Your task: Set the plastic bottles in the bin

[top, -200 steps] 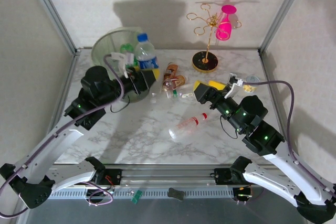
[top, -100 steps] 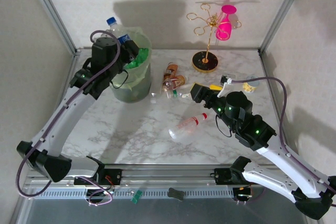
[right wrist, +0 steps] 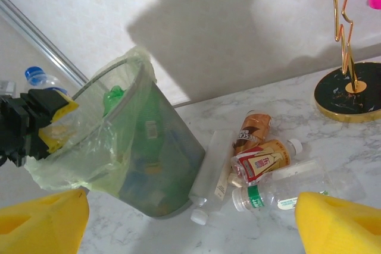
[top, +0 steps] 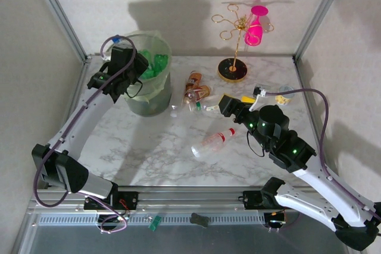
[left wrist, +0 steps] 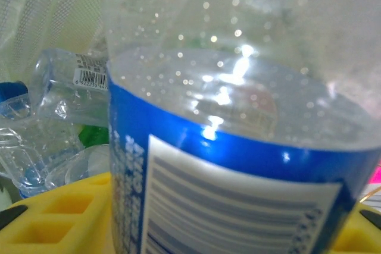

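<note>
White marble-patterned tabletop (top: 149,147), pale walls and aluminium corner posts make up the scene from above. At the far left of the table stands the pale green translucent round bin with a thin bag liner (top: 152,96), holding green and clear bottles. The left gripper (top: 138,65) hangs over the bin's left rim.

Just right of the bin lies a cluster: a brown-labelled bottle (top: 193,80), a red-and-white-labelled bottle (top: 201,93) and a clear bottle with a green band (top: 207,108). Well right of the bin and nearer the arms, a clear bottle with a red cap (top: 211,144) lies on its side. The right gripper (top: 233,98) hovers right of the cluster, its yellow pads spread wide and holding nothing. Far right of the bin, a gold wire stand on a black round base (top: 232,69) carries a pink glass (top: 255,28).

From the left wrist, yellow pads (left wrist: 53,218) clamp a clear plastic bottle with a blue label (left wrist: 238,171). Its white panel shows barcode lines, and the lettering is too blurred to read. Beyond it, inside the bin, a crushed clear bottle (left wrist: 65,81) bears a small barcode sticker with illegible digits.

From the right wrist, the liner folds over the bin's rim. The print on the brown and red-and-white labels is too small to read.
</note>
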Controlling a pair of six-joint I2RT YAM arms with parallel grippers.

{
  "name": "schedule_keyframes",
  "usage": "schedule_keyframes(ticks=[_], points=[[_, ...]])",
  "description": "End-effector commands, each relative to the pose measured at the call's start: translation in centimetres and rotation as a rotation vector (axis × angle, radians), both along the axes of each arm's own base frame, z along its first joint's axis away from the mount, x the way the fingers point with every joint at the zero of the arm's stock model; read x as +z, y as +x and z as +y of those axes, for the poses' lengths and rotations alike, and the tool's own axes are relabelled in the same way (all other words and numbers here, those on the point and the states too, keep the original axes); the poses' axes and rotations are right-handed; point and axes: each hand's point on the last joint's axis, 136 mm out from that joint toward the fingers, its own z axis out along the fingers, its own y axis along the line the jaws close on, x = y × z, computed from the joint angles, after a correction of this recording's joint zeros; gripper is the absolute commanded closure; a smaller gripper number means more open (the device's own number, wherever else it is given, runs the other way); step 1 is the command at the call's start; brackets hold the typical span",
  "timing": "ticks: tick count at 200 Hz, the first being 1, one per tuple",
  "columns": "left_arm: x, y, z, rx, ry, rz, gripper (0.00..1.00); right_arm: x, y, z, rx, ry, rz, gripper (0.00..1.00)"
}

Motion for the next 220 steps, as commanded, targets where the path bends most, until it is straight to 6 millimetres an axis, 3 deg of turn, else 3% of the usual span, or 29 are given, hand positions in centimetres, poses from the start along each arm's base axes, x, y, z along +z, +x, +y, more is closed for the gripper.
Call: schedule_keyframes(ticks=[1, 28, 58, 101, 146, 181, 200, 220], points=[[-1.4, -0.5, 0.3, 0.029, -0.015, 0.037, 0.72, 0.3, 0.2, -0.7, -0.032, -0.011, -0.018, 0.1], [-0.7, -0.7, 0.4, 0.031, -0.016, 0.025, 0.37, 0.6, 0.3, -0.5, -0.027, -0.01, -0.021, 0.1], [1.9, -1.0, 0.9, 0.041, -0.014, -0.029, 0.23, 0.9, 0.4, -0.4, -0.025, -0.01, -0.027, 0.1], [5.9, -1.5, 0.8, 0.009, -0.017, -0.109, 0.21, 1.4, 0.4, -0.4, -0.027, -0.012, -0.029, 0.11], [9.7, -3.0, -1.0, -0.142, -0.017, -0.224, 0.25, 1.4, 0.5, -0.1, -0.015, -0.024, -0.02, 0.11], [11.4, -6.6, -3.5, -0.292, 0.031, -0.331, 0.27, 0.0, 0.8, 0.9, 0.011, -0.071, 0.016, 0.1], [11.3, -9.3, -6.6, -0.483, 0.04, -0.4, 0.26, -1.0, 1.2, 1.4, 0.017, -0.107, 0.041, 0.09], [9.9, -12.6, -9.8, -0.708, -0.009, -0.466, 0.24, -3.3, 1.9, 1.8, 0.008, -0.179, 0.099, 0.12]])
